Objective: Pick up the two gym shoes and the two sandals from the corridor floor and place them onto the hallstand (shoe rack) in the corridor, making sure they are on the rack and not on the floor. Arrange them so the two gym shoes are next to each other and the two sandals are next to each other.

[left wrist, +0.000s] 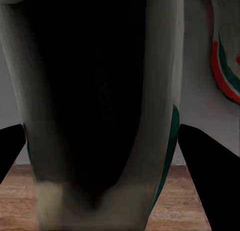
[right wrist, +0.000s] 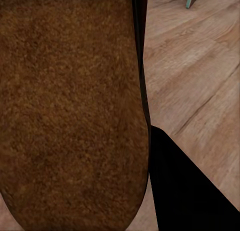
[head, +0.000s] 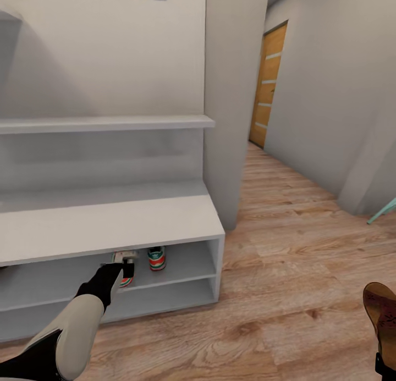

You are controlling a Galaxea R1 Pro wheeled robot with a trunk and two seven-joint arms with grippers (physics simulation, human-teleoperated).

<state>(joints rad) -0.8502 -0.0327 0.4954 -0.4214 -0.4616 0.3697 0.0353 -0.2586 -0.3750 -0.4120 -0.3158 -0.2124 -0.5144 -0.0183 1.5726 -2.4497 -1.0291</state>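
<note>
In the head view, the left gripper [head: 125, 269] is seen reaching into the upper open shelf of the hallstand [head: 110, 224], just under the bench top. A gym shoe [head: 124, 266] sits between its jaws, with its red and green end showing just below them. The jaws look closed on this shoe, but the spot is small and partly hidden by the arm. The second gym shoe [head: 157, 258] stands on the same shelf, just beside the jaws on the side of the right arm, and a small gap is seen between the two shoes. Low in the corner on the right side, a brown sandal [head: 381, 308] is held up over the corridor floor [head: 286, 260]. A wooden door [head: 268, 84] is seen far down the corridor. In the left wrist view, the dark inside of the held gym shoe [left wrist: 100, 116] is seen between the two black fingers [left wrist: 210, 181], which sit tight against its sides. The other gym shoe [left wrist: 226, 66] is seen off to one side of the jaws, against the pale shelf board. In the right wrist view, the fuzzy brown sandal [right wrist: 70, 106] is seen pressed against one black finger [right wrist: 185, 186]. The other finger is hidden, so it cannot be told for sure how the jaws stand. Wood planks [right wrist: 195, 66] are seen past the sandal.
</note>
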